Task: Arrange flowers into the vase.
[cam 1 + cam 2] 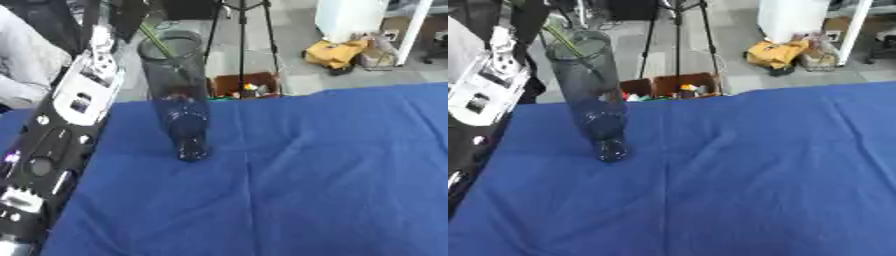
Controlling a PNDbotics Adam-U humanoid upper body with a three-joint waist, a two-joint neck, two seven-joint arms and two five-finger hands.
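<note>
Insertion step, I judge — left arm [61, 135] reaches up past the tall clear vase [179, 95] on the blue table [306, 175], a green stem [157, 40] at its mouth; hand partly out of frame, grip unknowable — next, lower the stem in.

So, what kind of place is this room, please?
Probably a lab or workshop, not a home. A tripod stands on the bare floor behind the blue-covered table, beside a box of small items, and the glass vase looks staged for a test.
</note>
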